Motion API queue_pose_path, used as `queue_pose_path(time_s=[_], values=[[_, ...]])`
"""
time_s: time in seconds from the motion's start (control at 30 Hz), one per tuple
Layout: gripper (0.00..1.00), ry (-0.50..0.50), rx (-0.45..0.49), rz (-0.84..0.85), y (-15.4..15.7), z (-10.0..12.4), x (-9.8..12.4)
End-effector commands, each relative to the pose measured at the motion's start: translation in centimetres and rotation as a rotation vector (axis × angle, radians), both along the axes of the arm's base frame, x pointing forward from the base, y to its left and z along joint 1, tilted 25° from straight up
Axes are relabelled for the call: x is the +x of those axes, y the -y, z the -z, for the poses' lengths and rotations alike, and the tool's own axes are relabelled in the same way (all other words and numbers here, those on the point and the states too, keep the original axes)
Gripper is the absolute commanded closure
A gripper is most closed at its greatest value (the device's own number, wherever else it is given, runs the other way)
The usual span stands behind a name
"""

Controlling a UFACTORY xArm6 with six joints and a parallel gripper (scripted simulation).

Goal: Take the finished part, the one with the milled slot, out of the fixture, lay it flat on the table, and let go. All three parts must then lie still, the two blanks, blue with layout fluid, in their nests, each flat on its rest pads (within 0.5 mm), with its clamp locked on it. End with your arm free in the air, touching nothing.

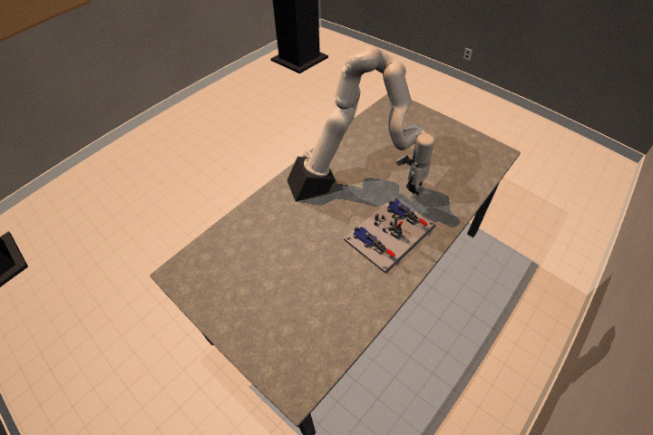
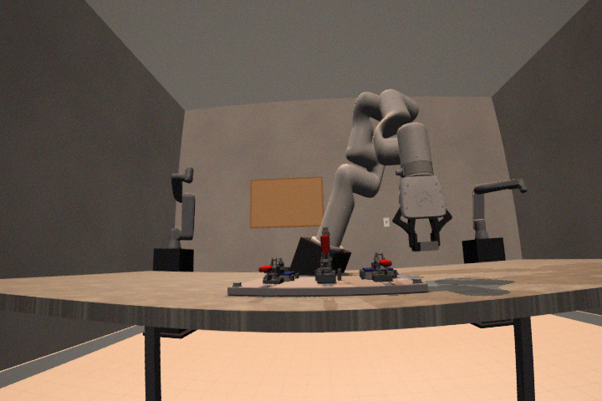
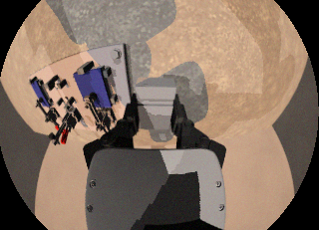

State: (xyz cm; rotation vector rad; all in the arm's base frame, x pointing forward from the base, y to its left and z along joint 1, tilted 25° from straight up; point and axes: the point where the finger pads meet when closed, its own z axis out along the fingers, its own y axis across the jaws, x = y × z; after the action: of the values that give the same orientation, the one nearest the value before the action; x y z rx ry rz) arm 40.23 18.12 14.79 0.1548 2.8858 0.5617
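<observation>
My gripper (image 2: 424,246) is shut on the grey finished part (image 3: 156,113) and holds it in the air above the table, to the right of the fixture plate (image 2: 327,286). In the top view the gripper (image 1: 414,188) hangs just beyond the plate's far end (image 1: 389,234). Two blue blanks (image 1: 400,207) (image 1: 363,235) sit in the outer nests, each with a red-handled clamp lying down over it. The middle clamp's red handle (image 2: 324,244) stands upright and its nest is empty. The wrist view shows the near blue blank (image 3: 95,86) to the left of the held part.
The arm's black base (image 1: 309,180) stands on the table behind the fixture. Two other arms on black pedestals (image 2: 173,259) (image 2: 482,249) stand beyond the table. Bare table top lies under and to the right of the gripper.
</observation>
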Motion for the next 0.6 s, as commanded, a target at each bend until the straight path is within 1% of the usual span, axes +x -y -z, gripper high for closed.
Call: queue_pose_path(time_s=[0.0, 0.47, 0.57], values=[[1.0, 0.005, 0.002, 0.0, -0.2, 0.2, 0.2], [1.0, 0.005, 0.002, 0.0, -1.5, 3.4, 1.0], [1.0, 0.005, 0.002, 0.0, -1.6, 3.6, 1.0]])
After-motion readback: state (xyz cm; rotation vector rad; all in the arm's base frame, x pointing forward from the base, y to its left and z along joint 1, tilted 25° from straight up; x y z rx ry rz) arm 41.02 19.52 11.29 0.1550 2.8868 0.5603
